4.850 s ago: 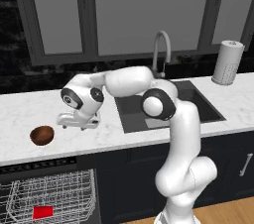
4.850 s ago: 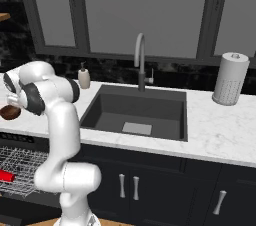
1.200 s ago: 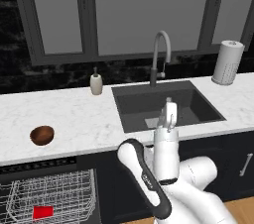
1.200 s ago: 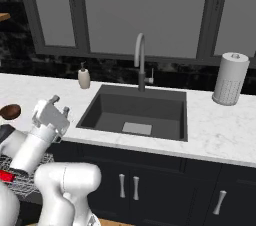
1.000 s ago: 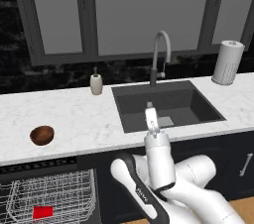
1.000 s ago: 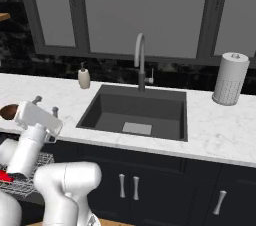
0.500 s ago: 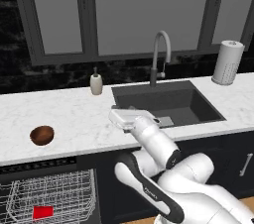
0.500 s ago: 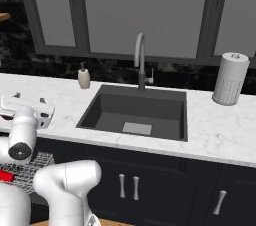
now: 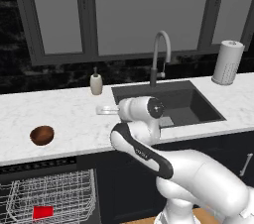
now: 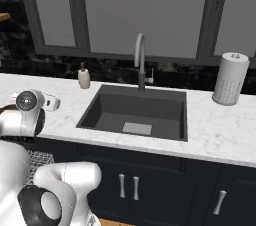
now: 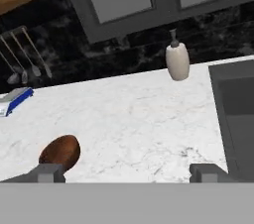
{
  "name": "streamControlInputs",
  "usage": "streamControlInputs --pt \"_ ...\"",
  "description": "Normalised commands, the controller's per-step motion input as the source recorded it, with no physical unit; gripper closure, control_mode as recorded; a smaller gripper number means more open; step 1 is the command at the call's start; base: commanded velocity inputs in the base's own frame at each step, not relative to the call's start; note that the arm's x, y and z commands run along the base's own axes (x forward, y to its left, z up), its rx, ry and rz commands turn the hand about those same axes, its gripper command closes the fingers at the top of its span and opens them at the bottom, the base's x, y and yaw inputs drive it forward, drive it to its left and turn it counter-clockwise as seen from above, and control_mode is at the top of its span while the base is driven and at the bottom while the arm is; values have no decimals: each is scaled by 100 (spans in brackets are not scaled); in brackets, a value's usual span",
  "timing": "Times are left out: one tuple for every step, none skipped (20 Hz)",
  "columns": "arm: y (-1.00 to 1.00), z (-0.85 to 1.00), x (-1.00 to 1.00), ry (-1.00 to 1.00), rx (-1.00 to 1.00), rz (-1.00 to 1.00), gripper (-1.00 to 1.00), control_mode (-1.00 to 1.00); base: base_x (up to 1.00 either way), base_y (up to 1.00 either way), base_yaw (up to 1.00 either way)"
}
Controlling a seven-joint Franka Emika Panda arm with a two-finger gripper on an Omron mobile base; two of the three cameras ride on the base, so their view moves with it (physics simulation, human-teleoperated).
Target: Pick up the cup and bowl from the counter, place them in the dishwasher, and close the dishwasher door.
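Bowl sits on the counter off to the left of the gripper, fingers spread wide and empty, pointing its way, nothing between them.

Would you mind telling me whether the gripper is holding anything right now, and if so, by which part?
Nothing is held. The gripper is open over the counter, and the bowl sits apart near one fingertip.

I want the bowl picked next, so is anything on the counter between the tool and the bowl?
Nothing visible. Bare counter separates the open tool from the bowl; the soap dispenser stands farther back, off that line.
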Motion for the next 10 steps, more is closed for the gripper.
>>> streamControlInputs --pt "19 53 17 26 2 11 -100 -100 0 0 0" --pt "26 29 31 36 0 13 -100 -100 0 0 0" --pt "34 15 29 41 0 15 -100 -100 0 0 0" --pt "39 1 44 58 0 12 -100 -100 0 0 0" --pt "43 0 44 52 -4 11 -100 -100 0 0 0" --pt "61 -7 40 49 -7 0 -100 -100 0 0 0" --pt "72 -30 44 41 -9 0 -100 -100 0 0 0" --pt "71 -46 36 39 -9 0 -100 -100 0 0 0" --pt "64 -53 32 36 -9 0 -100 -100 0 0 0" --pt "75 -49 31 30 -12 0 -100 -100 0 0 0"
